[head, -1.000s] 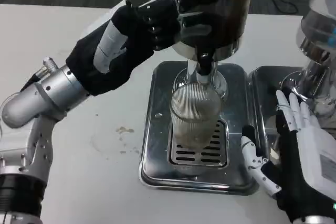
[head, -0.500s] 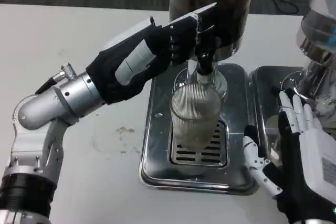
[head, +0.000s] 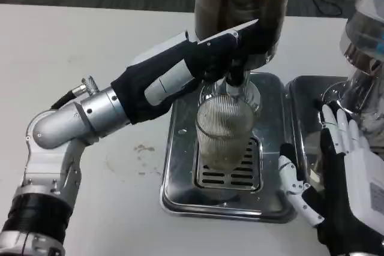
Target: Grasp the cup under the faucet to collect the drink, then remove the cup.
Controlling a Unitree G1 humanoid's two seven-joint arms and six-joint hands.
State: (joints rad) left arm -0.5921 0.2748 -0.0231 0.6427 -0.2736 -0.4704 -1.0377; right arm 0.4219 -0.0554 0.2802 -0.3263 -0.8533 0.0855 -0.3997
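Observation:
A ribbed clear glass cup (head: 225, 130) stands upright on the slotted grate of the steel drip tray (head: 180, 148), right below the black faucet (head: 234, 79) of the dark drink dispenser (head: 243, 4). Its lower part looks faintly tan. My left hand (head: 210, 58) reaches in from the left, above the cup, with its fingers held out straight at the faucet's lever; the fingertips blend into the dark tank. My right hand (head: 345, 178) stands open, palm toward the tray, at the tray's right edge and apart from the cup.
A second steel tray (head: 306, 118) with another dispenser (head: 366, 40) stands at the right, just behind my right hand. A small stain (head: 143, 148) marks the white table left of the tray.
My left hand has moved right and down from the tank's side onto the faucet lever. The cup and my right hand have stayed in place.

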